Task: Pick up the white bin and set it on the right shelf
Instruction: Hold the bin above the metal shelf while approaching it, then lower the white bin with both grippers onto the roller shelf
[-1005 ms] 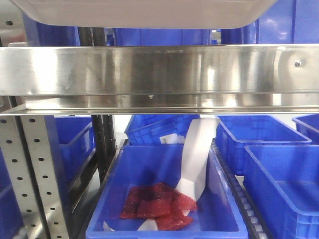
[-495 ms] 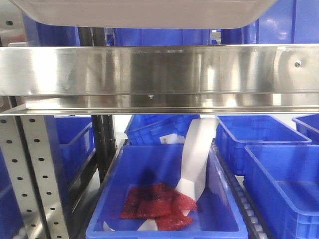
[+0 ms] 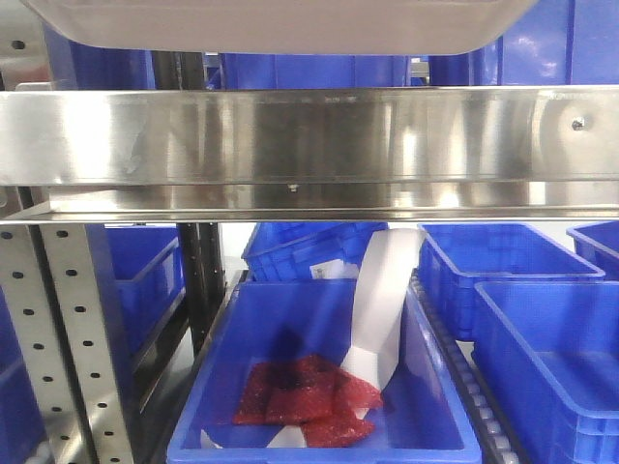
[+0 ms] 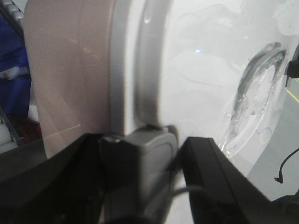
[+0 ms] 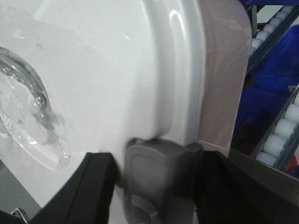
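Note:
The white bin (image 3: 280,24) shows as a pale underside at the top of the front view, just above the right shelf's shiny steel front rail (image 3: 309,135). In the left wrist view the bin's glossy lid (image 4: 201,79) and pinkish side fill the frame. My left gripper (image 4: 145,161) is shut on the grey latch (image 4: 152,154) at the lid's edge. In the right wrist view the lid (image 5: 103,70) fills the frame, and my right gripper (image 5: 159,175) is shut on the grey latch (image 5: 156,168) at the other end. Neither gripper shows in the front view.
Below the rail stand several blue crates; the nearest (image 3: 319,387) holds red mesh bags (image 3: 305,391) and a white strip (image 3: 382,300). A perforated grey upright (image 3: 73,338) stands at the left. Roller tracks (image 5: 280,130) and blue crates lie below the bin's right end.

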Motion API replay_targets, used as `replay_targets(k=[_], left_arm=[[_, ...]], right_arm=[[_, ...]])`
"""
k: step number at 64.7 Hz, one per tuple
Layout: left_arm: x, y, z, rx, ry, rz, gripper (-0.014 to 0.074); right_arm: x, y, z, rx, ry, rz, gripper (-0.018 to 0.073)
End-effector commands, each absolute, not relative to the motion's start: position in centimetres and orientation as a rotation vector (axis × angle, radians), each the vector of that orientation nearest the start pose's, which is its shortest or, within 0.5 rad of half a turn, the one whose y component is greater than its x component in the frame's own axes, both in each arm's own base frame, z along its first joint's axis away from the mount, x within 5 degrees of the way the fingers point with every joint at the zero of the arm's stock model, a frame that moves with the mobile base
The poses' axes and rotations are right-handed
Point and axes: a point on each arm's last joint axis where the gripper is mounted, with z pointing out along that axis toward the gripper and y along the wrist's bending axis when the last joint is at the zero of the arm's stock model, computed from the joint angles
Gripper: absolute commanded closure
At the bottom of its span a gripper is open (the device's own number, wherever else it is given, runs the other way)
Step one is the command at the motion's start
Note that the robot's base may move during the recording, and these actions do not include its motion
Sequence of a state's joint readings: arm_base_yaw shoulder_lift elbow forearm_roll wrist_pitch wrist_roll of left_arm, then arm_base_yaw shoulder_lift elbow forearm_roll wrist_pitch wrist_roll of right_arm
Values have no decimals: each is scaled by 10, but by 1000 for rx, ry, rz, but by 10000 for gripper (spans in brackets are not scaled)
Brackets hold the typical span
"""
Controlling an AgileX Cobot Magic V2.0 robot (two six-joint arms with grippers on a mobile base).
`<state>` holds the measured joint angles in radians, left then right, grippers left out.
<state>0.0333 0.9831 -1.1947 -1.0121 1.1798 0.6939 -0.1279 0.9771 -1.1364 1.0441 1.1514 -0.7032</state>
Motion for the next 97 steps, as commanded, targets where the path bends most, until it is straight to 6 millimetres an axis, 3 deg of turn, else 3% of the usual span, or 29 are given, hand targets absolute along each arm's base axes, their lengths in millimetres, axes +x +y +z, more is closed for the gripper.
replay_targets(k=[1,23,34,49,64,77,97], left_arm=[[137,-81,464,688,1792,-1108,409],[139,-81,464,675,1787,-1108,409],[149,-82,464,639,1782,-1179,409],[177,-83,463,596,1791,-1257,409],[207,-83,480,580,1773,-1269,409],[240,-83,485,522,1732,-1345,409],[292,-79,462,354,1769,-1363,409]], right_arm=[[144,68,456,-552,1789,1127,209],[148,67,461,-473,1756,1149,209],[159,66,458,-417,1770,1201,209],[181,65,458,-350,1746,1306,209],[207,62,473,-333,1724,1328,209],[245,58,482,-288,1723,1369,209],[296,51,463,-140,1768,1442,209]])
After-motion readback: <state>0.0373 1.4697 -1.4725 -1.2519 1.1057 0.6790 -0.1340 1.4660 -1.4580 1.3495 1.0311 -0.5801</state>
